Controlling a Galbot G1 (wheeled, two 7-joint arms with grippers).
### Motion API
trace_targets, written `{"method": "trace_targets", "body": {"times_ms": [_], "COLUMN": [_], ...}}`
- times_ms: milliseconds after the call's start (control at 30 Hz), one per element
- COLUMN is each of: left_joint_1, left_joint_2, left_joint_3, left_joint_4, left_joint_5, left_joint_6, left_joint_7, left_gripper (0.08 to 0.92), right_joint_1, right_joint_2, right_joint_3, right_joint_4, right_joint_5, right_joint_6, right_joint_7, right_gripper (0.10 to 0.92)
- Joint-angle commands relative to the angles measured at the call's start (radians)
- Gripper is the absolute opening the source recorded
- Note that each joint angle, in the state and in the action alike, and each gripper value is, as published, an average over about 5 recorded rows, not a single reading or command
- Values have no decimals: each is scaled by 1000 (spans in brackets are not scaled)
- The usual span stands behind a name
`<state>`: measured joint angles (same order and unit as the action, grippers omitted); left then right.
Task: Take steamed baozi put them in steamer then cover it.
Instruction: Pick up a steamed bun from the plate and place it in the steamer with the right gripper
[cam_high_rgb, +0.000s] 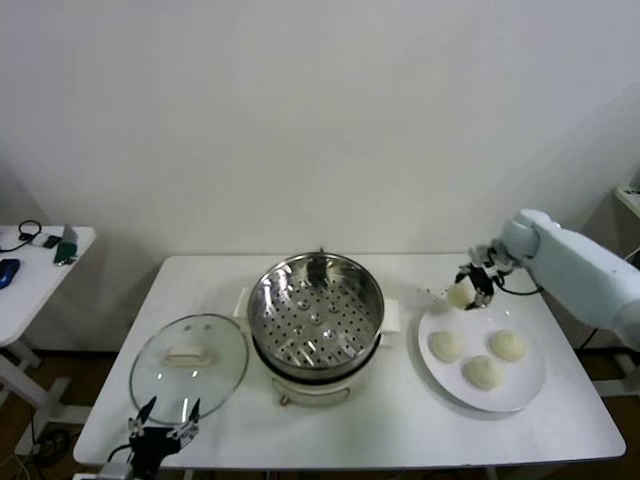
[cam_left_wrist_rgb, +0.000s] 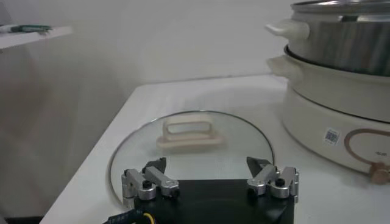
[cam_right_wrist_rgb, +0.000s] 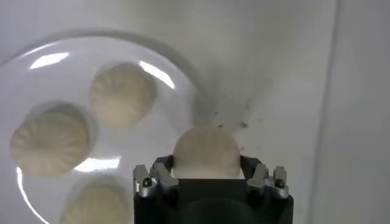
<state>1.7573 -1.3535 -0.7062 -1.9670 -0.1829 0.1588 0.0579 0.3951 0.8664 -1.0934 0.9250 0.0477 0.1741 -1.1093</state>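
My right gripper is shut on one cream-white baozi and holds it above the far left rim of the white plate. In the right wrist view the baozi sits between the fingers of the right gripper. Three more baozi lie on the plate. The steel steamer stands uncovered and empty on its cream cooker base at the table's middle. The glass cover lies flat on the table to its left. My left gripper is open at the table's front edge, just before the cover.
A small side table with a few dark items stands at the far left. The white table's front edge runs close under the left gripper. A white wall stands behind the table.
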Motion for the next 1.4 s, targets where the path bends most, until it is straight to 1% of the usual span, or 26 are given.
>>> {"method": "trace_targets", "body": {"times_ms": [33,167,267,367,467,600,800,867,967,1067,1400], "left_joint_1": [0,0,-2,-4,-5,-4,-4,-2,3,7,9], "left_joint_2": [3,4,2,-3,-12,-24,-36,-38,-37,-37,-40], "left_joint_3": [0,-1,-1,-1,-1,-5,-17,-19,-19,-18,-14], "left_joint_4": [-2,-4,-5,-8,-17,-37,-55,-55,-55,-53,-50], "left_joint_5": [4,10,9,8,11,14,12,11,11,11,13], "left_joint_6": [2,2,0,-2,-3,-3,-3,-5,-7,-10,-12], "left_joint_7": [0,-2,-5,-8,-9,-7,-7,-7,-7,-8,-10], "left_gripper": [823,823,823,823,823,823,823,823,823,823,823], "right_joint_1": [413,565,611,593,523,404,190,136,83,55,27], "right_joint_2": [9,104,179,253,327,397,471,493,519,533,560], "right_joint_3": [-308,-369,-373,-372,-368,-357,-295,-270,-247,-233,-211], "right_joint_4": [218,324,423,502,519,445,259,193,112,64,-15], "right_joint_5": [174,228,228,194,126,-24,-274,-333,-369,-383,-398], "right_joint_6": [103,262,323,353,382,422,467,481,495,504,518], "right_joint_7": [-11,-16,-4,18,42,75,137,156,171,175,172], "right_gripper": [721,721,721,721,721,721,721,721,721,721,725]}}
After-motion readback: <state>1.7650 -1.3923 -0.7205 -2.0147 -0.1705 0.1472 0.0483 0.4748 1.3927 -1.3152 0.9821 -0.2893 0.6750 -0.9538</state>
